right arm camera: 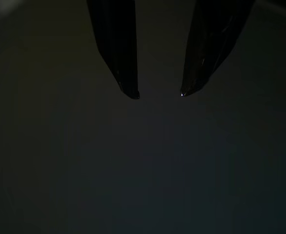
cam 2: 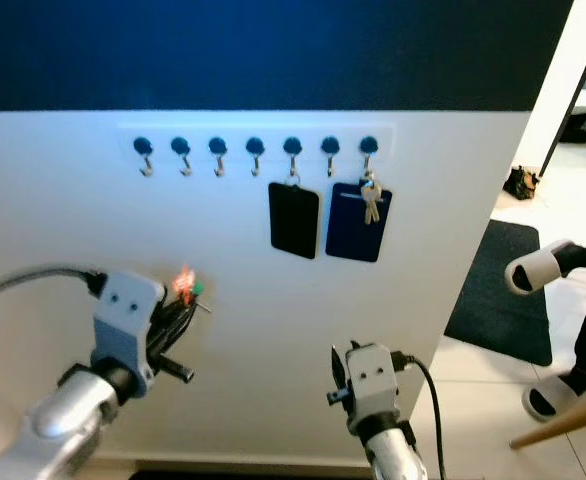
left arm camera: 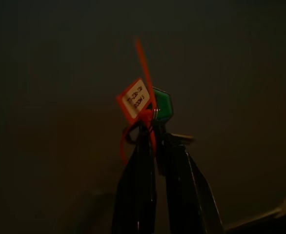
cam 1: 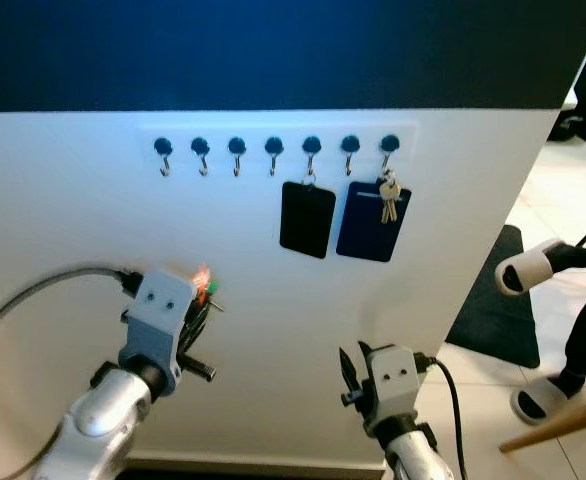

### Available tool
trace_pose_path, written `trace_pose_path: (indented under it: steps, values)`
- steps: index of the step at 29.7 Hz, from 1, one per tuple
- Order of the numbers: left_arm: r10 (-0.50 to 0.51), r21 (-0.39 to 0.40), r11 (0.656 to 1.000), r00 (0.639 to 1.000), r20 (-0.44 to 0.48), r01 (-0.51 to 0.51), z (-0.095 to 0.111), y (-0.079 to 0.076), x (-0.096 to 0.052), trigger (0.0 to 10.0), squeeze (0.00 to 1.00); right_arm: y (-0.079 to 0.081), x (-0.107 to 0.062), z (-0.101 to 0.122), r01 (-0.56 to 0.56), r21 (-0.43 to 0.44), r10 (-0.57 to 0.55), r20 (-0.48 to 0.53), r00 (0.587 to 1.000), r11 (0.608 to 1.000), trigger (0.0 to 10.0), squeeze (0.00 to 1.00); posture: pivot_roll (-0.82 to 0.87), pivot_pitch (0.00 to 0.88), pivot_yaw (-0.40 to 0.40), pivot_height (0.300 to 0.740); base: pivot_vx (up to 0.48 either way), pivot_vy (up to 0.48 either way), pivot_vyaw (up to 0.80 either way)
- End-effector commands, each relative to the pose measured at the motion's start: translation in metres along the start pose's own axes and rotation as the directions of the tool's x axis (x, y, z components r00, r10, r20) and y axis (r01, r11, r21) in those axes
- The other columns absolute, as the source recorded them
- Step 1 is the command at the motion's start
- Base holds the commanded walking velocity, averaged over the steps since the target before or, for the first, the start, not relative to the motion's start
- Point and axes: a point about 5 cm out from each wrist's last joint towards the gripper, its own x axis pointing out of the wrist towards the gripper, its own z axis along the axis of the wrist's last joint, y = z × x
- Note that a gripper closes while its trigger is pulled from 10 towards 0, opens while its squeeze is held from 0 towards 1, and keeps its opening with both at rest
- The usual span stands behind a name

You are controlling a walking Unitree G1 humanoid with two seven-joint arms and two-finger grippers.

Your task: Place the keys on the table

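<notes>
Orange-tagged keys [left arm camera: 145,105] sit clamped at my left gripper [left arm camera: 155,136] tips; I hold firm while seeking the table, right gripper [right arm camera: 157,92] spread empty.

A row of hooks [cam 1: 274,152] runs across the wall [cam 1: 93,220]. Two card holders [cam 1: 307,219] hang side by side under the right-hand hooks, a bunch of keys [cam 1: 388,196] over the rightmost. A floor mat [cam 1: 498,305] lies right of the wall, a person's feet [cam 1: 529,270] beyond it.
</notes>
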Motion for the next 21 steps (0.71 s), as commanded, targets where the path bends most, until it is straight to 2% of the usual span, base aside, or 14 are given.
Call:
trace_pose_path:
  steps: [1, 4, 6, 7, 10, 12, 13, 16, 21]
  values:
    - [0.078, 0.008, 0.997, 0.995, -0.063, -0.078, -0.018, 0.002, 0.001, 10.0, 0.0, -0.006, -0.009, -0.013, 0.043, -0.009, -0.043, -0.049, 0.998, 0.999, 10.0, 0.0, 0.18, 0.15, 0.044, 0.74, 0.0, 0.0, 0.0]
    - [0.086, 0.017, 0.996, 0.991, -0.105, -0.085, -0.028, -0.001, 0.002, 10.0, 0.0, -0.01, -0.013, -0.019, 0.07, 0.002, -0.07, -0.081, 0.994, 0.998, 10.0, 0.0, 0.18, 0.15, 0.045, 0.74, 0.0, 0.0, 0.0]
    - [0.096, 0.012, 0.995, 0.977, -0.192, -0.095, -0.051, -0.005, 0.001, 10.0, 0.0, -0.017, -0.023, -0.034, 0.124, 0.005, -0.122, -0.15, 0.981, 0.992, 10.0, 0.0, 0.16, 0.153, 0.05, 0.74, 0.0, 0.0, 0.0]
    - [0.131, -0.006, 0.99, 0.956, -0.263, -0.138, -0.071, -0.005, -0.002, 10.0, 0.0, -0.024, -0.033, -0.046, 0.177, 0.001, -0.173, -0.204, 0.964, 0.984, 10.0, 0.0, 0.16, 0.156, 0.054, 0.74, 0.0, 0.0, 0.0]
    - [0.148, -0.011, 0.988, 0.95, -0.273, -0.157, -0.077, -0.004, -0.003, 10.0, 0.0, -0.025, -0.035, -0.048, 0.187, -0.001, -0.183, -0.214, 0.959, 0.982, 10.0, 0.0, 0.16, 0.157, 0.055, 0.74, 0.0, 0.0, 0.0]
    - [0.189, -0.007, 0.979, 0.927, -0.323, -0.202, -0.092, -0.004, -0.005, 10.0, 0.0, -0.027, -0.038, -0.052, 0.2, 0.001, -0.194, -0.231, 0.953, 0.98, 10.0, 0.0, 0.15, 0.16, 0.06, 0.74, 0.0, 0.0, 0.0]
    - [0.189, -0.007, 0.979, 0.927, -0.323, -0.202, -0.092, -0.004, -0.005, 10.0, 0.0, -0.027, -0.038, -0.052, 0.2, 0.001, -0.194, -0.231, 0.953, 0.98, 10.0, 0.0, 0.15, 0.16, 0.06, 0.74, 0.0, 0.0, 0.0]
    - [0.194, 0.031, 0.98, 0.914, -0.355, -0.196, -0.112, -0.008, -0.013, 10.0, 0.0, -0.023, -0.04, -0.054, 0.185, -0.003, -0.181, -0.234, 0.955, 0.983, 10.0, 0.0, 0.15, 0.164, 0.064, 0.74, 0.0, 0.0, 0.0]
    - [0.196, 0.05, 0.98, 0.917, -0.348, -0.191, -0.115, -0.008, -0.017, 10.0, 0.0, -0.018, -0.036, -0.052, 0.163, -0.002, -0.159, -0.221, 0.962, 0.987, 10.0, 0.0, 0.15, 0.163, 0.059, 0.74, 0.0, 0.0, 0.0]
